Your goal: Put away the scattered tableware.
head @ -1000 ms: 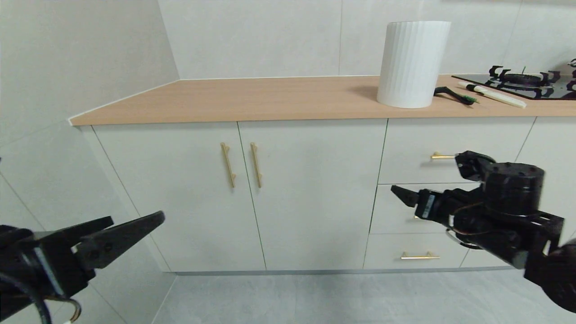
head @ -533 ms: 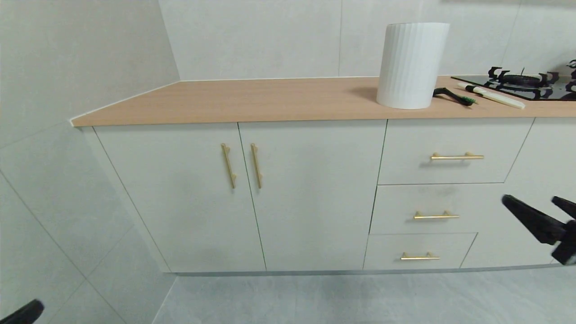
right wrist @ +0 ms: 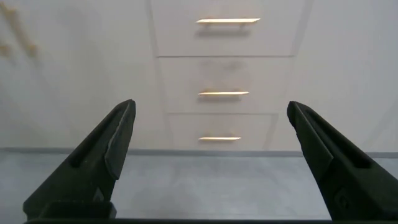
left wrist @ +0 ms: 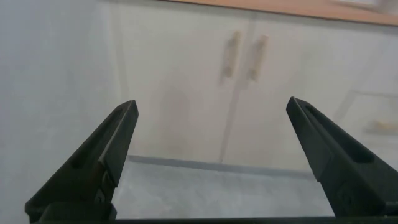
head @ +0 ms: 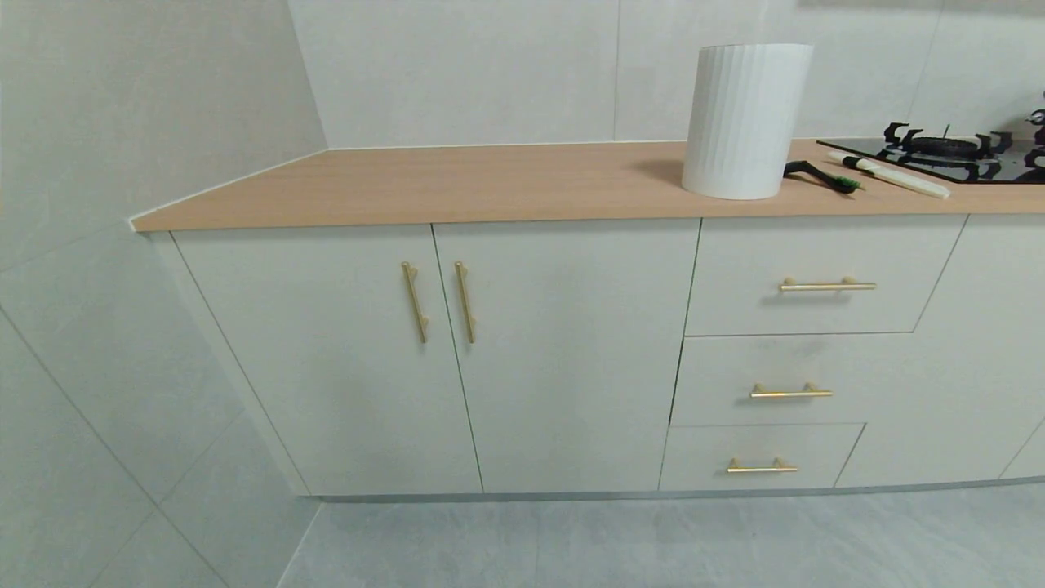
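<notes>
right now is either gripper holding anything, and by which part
Nothing is held: the left gripper and the right gripper are both open and empty.

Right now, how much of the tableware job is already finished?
Done: nothing visible. A black-handled utensil and a white utensil lie on the counter beside the white container. In hand: nothing; the left pincer and right pincer are open and empty. Left: picking up both and storing them; the three drawers are shut.

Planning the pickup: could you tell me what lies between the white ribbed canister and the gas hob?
In the head view, a black-handled utensil and a long white utensil lie there.
</notes>
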`<state>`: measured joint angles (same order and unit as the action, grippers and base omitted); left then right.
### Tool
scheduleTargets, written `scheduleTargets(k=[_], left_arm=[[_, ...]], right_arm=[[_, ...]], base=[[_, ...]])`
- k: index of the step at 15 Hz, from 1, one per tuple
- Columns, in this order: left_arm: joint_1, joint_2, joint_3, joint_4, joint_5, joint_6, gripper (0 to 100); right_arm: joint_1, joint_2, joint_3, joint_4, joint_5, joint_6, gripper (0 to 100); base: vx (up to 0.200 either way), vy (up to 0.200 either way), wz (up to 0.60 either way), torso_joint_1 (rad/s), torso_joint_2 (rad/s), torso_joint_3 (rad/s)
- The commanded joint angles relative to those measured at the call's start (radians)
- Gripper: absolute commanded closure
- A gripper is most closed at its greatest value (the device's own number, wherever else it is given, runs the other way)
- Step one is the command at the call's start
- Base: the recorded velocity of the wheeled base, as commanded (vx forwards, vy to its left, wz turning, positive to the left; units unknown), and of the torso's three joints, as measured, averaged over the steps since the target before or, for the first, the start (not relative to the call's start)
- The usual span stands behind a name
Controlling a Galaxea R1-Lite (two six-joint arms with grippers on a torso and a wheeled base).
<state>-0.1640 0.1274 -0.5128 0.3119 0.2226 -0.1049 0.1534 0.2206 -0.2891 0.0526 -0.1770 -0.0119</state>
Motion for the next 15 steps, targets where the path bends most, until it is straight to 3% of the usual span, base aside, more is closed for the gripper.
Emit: scheduleTargets(k=[1, 2, 3, 5, 6, 7, 8, 10, 11, 12, 15], left_arm=[[0.029, -0.032, 0.020, -0.002, 0.044, -0.004, 0], [0.040, -0.032, 0.033, -0.002, 0.066, -0.006, 0], [0.092, -0.038, 0.057, -0.005, 0.084, -0.002, 0], [0.144, -0.103, 0.109, -0.002, 0.060, 0.019, 0], [0.158, -0.127, 0.186, -0.010, 0.034, 0.067, 0], [0.158, -0.127, 0.223, -0.042, 0.031, 0.060, 0], [0.158, -0.127, 0.277, -0.105, 0.000, 0.060, 0], [0.158, -0.127, 0.404, -0.304, -0.115, 0.071, 0], [0.158, -0.127, 0.456, -0.378, -0.160, 0.083, 0], [0.158, -0.127, 0.513, -0.435, -0.204, 0.122, 0], [0.158, -0.127, 0.513, -0.363, -0.235, 0.123, 0]], right_arm=[[-0.089, -0.129, -0.004, 0.016, -0.038, -0.008, 0], [-0.143, -0.164, 0.008, 0.024, -0.027, -0.013, 0], [-0.170, -0.185, 0.061, 0.023, -0.018, -0.030, 0], [-0.169, -0.190, 0.104, -0.007, -0.047, -0.042, 0], [-0.163, -0.218, 0.148, -0.033, -0.039, -0.048, 0], [-0.160, -0.218, 0.194, -0.036, -0.025, -0.049, 0], [-0.160, -0.218, 0.243, -0.046, -0.006, -0.049, 0], [-0.160, -0.219, 0.289, -0.122, 0.028, -0.053, 0], [-0.160, -0.219, 0.289, -0.123, 0.047, -0.053, 0], [-0.160, -0.219, 0.289, -0.117, 0.090, -0.056, 0], [-0.158, -0.218, 0.289, -0.063, 0.182, -0.065, 0]], base=[[0.000, 0.000, 0.00, 0.000, 0.00, 0.000], [0.000, 0.000, 0.00, 0.000, 0.00, 0.000], [0.000, 0.000, 0.00, 0.000, 0.00, 0.000], [0.000, 0.000, 0.00, 0.000, 0.00, 0.000], [0.000, 0.000, 0.00, 0.000, 0.00, 0.000], [0.000, 0.000, 0.00, 0.000, 0.00, 0.000], [0.000, 0.000, 0.00, 0.000, 0.00, 0.000], [0.000, 0.000, 0.00, 0.000, 0.00, 0.000], [0.000, 0.000, 0.00, 0.000, 0.00, 0.000], [0.000, 0.000, 0.00, 0.000, 0.00, 0.000], [0.000, 0.000, 0.00, 0.000, 0.00, 0.000]])
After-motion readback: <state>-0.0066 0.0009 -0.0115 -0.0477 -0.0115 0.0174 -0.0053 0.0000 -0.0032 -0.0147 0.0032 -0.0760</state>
